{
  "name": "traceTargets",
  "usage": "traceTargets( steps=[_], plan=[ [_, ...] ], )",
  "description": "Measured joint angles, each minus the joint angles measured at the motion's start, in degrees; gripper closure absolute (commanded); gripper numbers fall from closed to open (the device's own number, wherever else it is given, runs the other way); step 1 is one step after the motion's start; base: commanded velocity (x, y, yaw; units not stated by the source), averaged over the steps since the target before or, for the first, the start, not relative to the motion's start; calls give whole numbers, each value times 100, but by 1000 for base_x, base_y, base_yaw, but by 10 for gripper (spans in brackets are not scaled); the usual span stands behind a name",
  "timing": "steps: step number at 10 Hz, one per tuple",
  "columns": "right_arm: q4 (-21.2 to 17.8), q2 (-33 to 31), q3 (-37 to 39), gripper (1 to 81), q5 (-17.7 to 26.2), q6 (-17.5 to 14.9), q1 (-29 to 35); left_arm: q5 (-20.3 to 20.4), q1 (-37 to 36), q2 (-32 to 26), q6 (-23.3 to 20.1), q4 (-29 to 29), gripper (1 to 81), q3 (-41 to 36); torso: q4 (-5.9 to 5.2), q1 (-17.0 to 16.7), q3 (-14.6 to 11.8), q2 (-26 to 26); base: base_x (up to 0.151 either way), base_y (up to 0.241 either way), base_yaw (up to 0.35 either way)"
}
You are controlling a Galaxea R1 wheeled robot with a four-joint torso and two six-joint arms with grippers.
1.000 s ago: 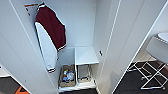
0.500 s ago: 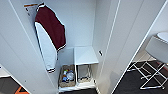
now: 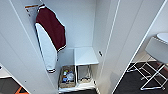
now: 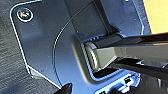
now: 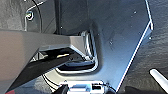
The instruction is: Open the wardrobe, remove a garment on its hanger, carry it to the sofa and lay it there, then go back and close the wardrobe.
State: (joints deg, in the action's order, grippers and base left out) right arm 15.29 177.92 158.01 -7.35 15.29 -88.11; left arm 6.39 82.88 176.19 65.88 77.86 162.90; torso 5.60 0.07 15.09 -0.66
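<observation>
Dark carpeted floor (image 3: 130, 82) surrounds the wardrobe (image 3: 82, 22), which stands open, white inside. Left door (image 3: 17, 60) swung out. Maroon jacket with white sleeves (image 3: 51, 37) hangs from the rail at upper left. Below: wicker basket (image 3: 67, 76) of small items beside a low white shelf (image 3: 85, 56). Right door (image 3: 130, 37) open; white folding stand (image 3: 152, 72) beyond. Fingers: open on both grippers, holding nothing.

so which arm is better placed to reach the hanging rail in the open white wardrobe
Left, probably. The orange hanger and maroon jacket with white sleeves hang at the left of the tall white wardrobe in the head view, the left arm's side.
</observation>
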Motion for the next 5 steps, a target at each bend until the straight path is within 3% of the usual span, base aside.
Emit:
traceTargets(
  steps=[3,5],
  plan=[
    [0,-2,1,10,2,0,-2,0,38,0,16,-2,10,0,0,-5,-519,-2,0,0,0],
    [0,-5,0,10,11,0,-41,0,68,0,18,-5,10,0,-6,-10,-582,-9,0,0,0]
  ],
)
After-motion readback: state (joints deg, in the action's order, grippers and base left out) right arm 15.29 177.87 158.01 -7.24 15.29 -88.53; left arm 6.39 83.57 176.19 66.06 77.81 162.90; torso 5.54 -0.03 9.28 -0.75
